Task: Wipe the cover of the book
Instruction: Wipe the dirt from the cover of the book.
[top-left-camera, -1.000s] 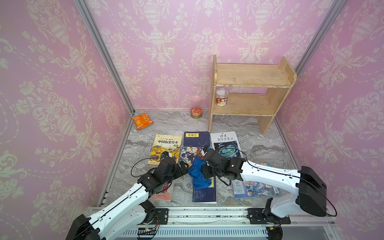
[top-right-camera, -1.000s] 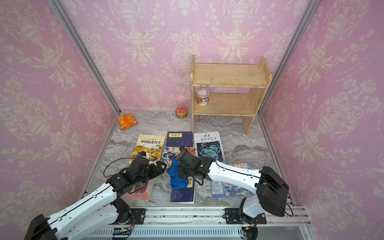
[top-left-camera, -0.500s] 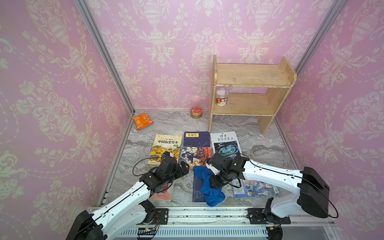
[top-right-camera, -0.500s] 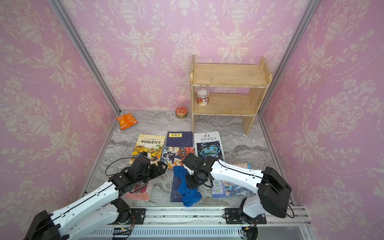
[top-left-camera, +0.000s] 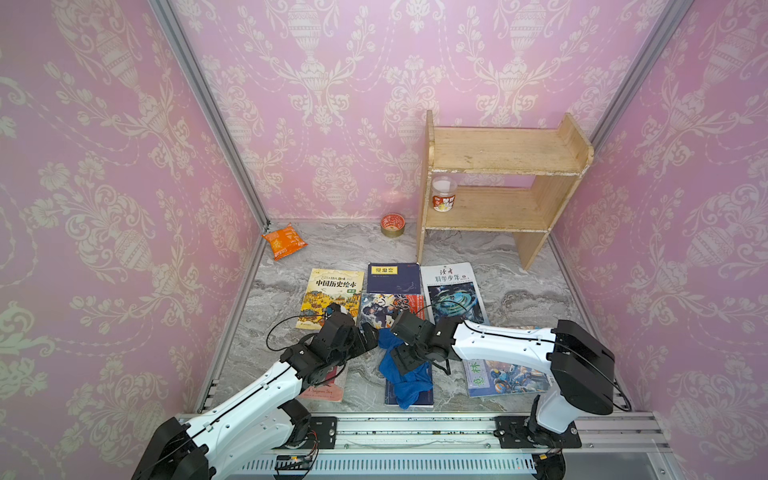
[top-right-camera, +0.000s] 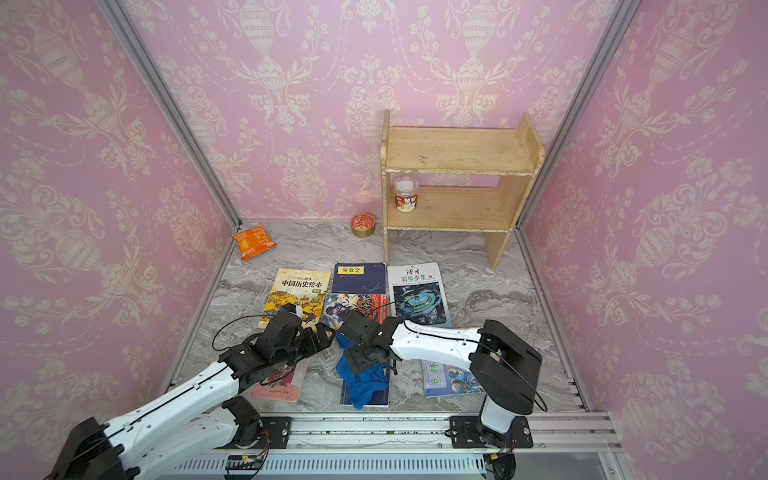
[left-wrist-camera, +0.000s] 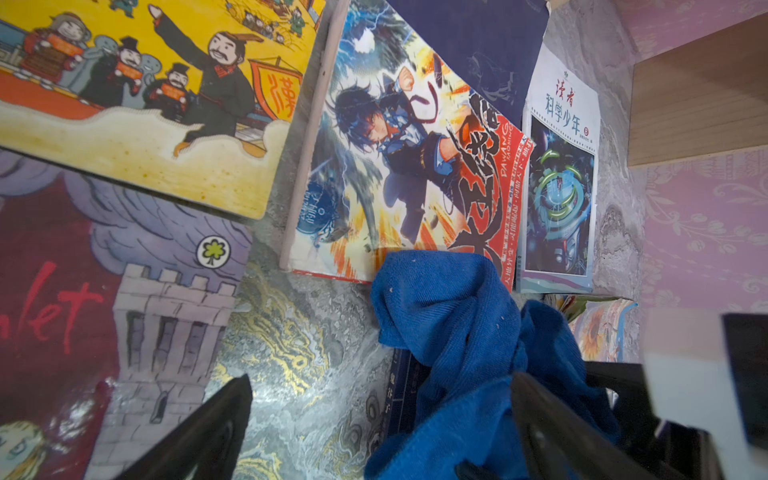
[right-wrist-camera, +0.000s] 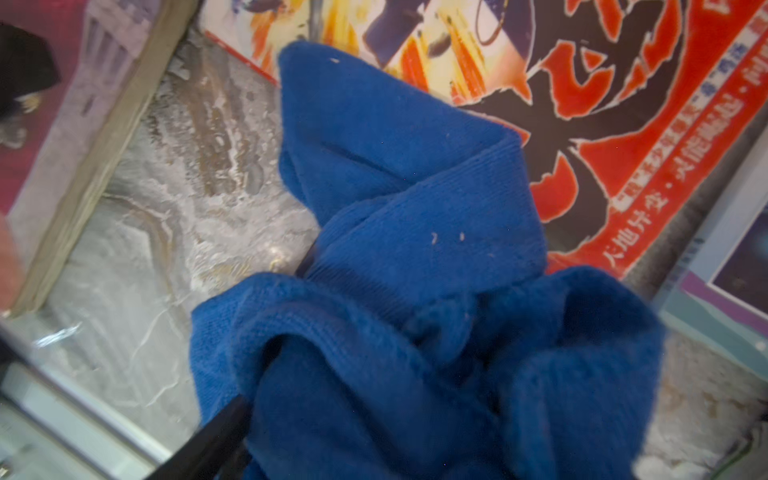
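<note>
Right claw (top-left-camera: 409, 360) sits over the cloth (top-left-camera: 405, 384) heaped on the book (top-left-camera: 390, 395) for wiping, its spread hidden by folds, while left claw (top-left-camera: 371, 336) stands wide and empty alongside.

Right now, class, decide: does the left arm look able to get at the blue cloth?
Probably yes. The left arm has its jaws open at one end of the blue cloth, with nothing between. The right arm hangs over the cloth's middle, so that part looks blocked.
</note>
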